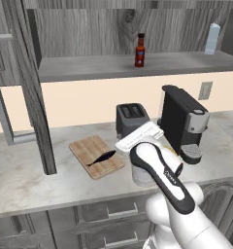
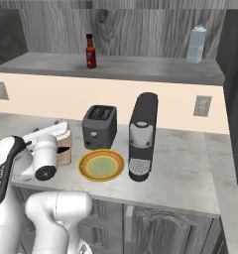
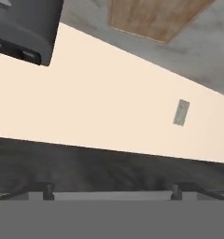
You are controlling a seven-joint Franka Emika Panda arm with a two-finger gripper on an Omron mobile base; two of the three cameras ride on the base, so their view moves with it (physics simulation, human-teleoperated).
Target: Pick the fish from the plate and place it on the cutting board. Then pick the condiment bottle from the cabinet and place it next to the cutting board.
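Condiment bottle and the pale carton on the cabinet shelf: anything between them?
Nothing. Bare shelf runs between the condiment bottle and the carton; both base views show it.

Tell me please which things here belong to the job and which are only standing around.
Belong to the job:
- fish, lying on the cutting board
- plate, bare
- condiment bottle, upright on the cabinet shelf
- gripper, open, holding nothing

Only standing around:
- toaster
- coffee machine
- pale blue-white carton
- wall outlet
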